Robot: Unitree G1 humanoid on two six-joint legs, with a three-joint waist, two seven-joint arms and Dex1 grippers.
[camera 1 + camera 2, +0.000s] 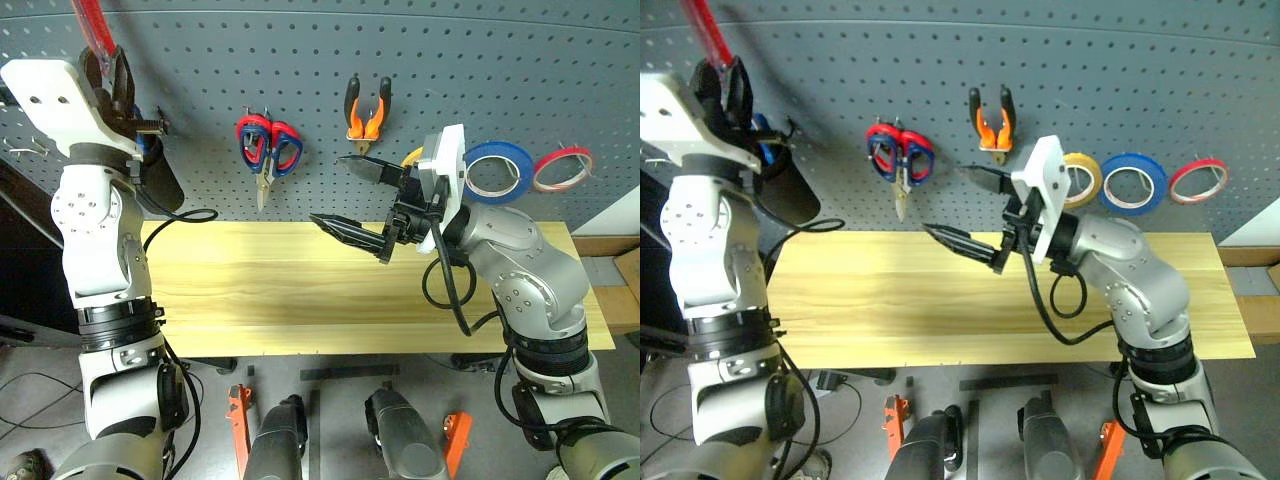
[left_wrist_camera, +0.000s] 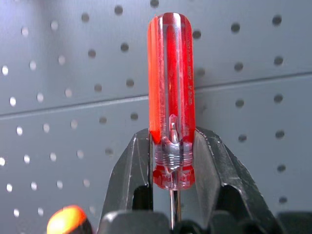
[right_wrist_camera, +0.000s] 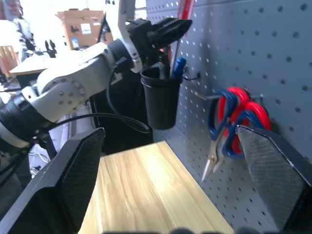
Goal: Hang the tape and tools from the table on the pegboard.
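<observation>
My left gripper (image 1: 110, 75) is shut on the slim red-handled screwdriver (image 2: 171, 97), handle up, close to the grey pegboard (image 1: 450, 60) and above a black cup (image 1: 158, 180). My right gripper (image 1: 330, 190) stands open and holds nothing, over the middle of the wooden table (image 1: 260, 280). The orange-and-black pliers (image 1: 367, 115) hang on the pegboard. The red and dark blue scissors hang on the pegboard. The yellow tape (image 1: 1083, 178) hangs just behind my right wrist.
A blue roll (image 1: 498, 170) and a red roll (image 1: 562, 168) hang to the right of the yellow tape. The black cup (image 3: 161, 100) holds a blue-handled screwdriver and an orange-handled one (image 2: 68, 219). My grey legs are below the table's front edge.
</observation>
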